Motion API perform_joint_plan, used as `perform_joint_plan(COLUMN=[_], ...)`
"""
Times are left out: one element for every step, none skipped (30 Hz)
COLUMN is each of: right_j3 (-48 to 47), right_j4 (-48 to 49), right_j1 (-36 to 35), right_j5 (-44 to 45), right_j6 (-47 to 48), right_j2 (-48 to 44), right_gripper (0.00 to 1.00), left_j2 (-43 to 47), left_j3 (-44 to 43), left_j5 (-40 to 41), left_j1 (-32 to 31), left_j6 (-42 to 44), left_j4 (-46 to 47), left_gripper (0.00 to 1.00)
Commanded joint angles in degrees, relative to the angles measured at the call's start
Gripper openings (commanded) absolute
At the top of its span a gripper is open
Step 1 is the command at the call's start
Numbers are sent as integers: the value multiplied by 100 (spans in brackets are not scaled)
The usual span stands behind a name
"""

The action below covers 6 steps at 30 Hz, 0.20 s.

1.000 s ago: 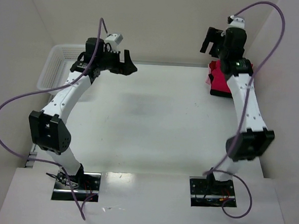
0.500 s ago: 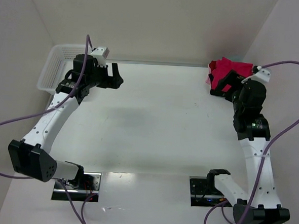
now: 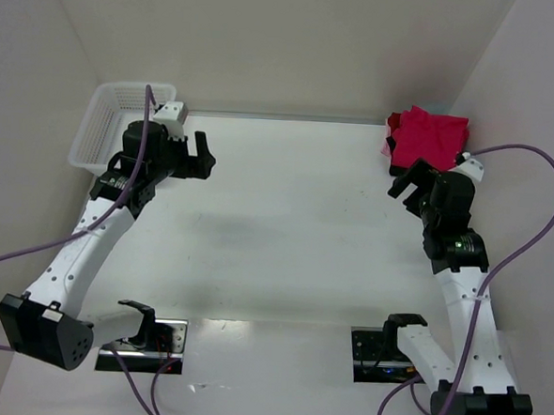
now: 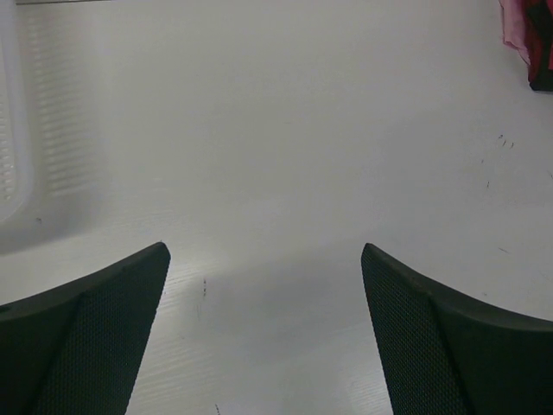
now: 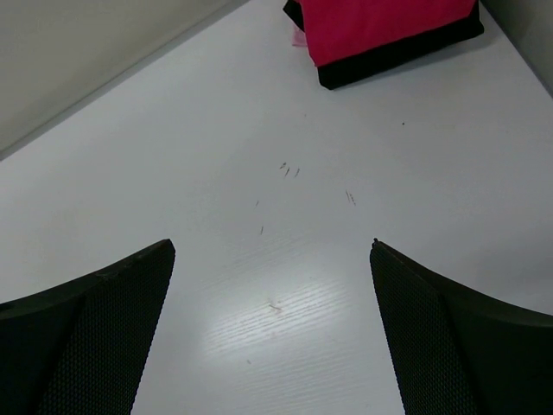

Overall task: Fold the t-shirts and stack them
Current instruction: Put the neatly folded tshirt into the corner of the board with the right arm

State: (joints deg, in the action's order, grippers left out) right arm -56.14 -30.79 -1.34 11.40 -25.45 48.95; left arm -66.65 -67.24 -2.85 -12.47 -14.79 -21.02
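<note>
A folded crimson-red t-shirt (image 3: 427,137) lies in the table's far right corner, on top of a black t-shirt whose edge (image 5: 402,54) shows under the red cloth (image 5: 380,22) in the right wrist view. My right gripper (image 3: 405,189) hangs just in front of this stack, apart from it, open and empty (image 5: 272,242). My left gripper (image 3: 203,156) is at the far left beside the basket, open with nothing between its fingers (image 4: 264,247). The left wrist view catches the stack's red corner (image 4: 518,30) far off at the upper right.
A white mesh basket (image 3: 99,121) stands at the far left corner, its wall at the left edge of the left wrist view (image 4: 13,130). The white table (image 3: 286,217) is boxed in by walls at the back and both sides.
Both arms have drawn back and the right one has lowered. The right gripper came away from above the stack to just in front of it. The left gripper shifted left toward the basket. Both stayed open.
</note>
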Motion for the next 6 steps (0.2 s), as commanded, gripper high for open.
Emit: perform_joint_plan(right_j3=[112, 164, 165, 217, 217, 217], right_j4=[-42, -42, -42, -42, -42, -42], right_j1=[38, 38, 38, 38, 38, 38], right_j5=[38, 38, 38, 108, 108, 108], right_j6=[-135, -135, -135, -135, -135, -135], right_j2=[-166, -166, -236, -237, -237, -237], right_gripper=[99, 99, 99, 99, 99, 99], left_j2=[144, 144, 196, 197, 197, 197], left_j3=[97, 97, 97, 97, 97, 97], left_j5=[145, 145, 145, 84, 83, 83], left_j1=[-19, -19, -19, -19, -19, -19], left_j6=[169, 169, 169, 169, 169, 169], left_j4=[159, 159, 159, 159, 159, 159], left_gripper=[99, 99, 99, 99, 99, 99])
